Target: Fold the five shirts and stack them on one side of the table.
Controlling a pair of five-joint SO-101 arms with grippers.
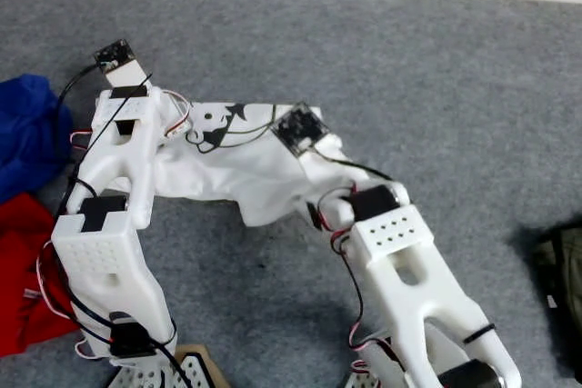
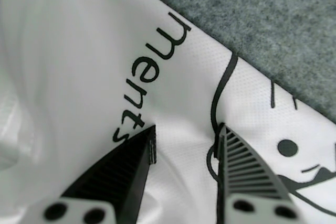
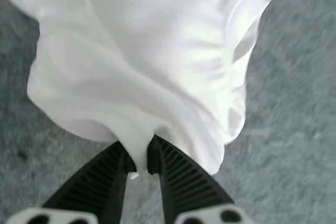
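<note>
Early days, we judged: no folded stack on either side. The white shirt (image 1: pixel 245 170) lay rumpled in the middle of the table (image 1: pixel 436 88) with both arms over it. A blue shirt (image 1: pixel 27 134) and a red shirt (image 1: pixel 23 261) sat bunched at the left edge, and a dark garment (image 1: pixel 564 270) at the right edge. We counted four garments, and all the folding but a start on the white shirt looked left to do. The wrist views settled what the arms covered from above: the left gripper (image 2: pixel 187 129) stood with jaws apart over the shirt's printed part, clamping nothing, while the right gripper (image 3: pixel 137 144) was closed on a pinch of its plain edge. The high view added the table layout.
</note>
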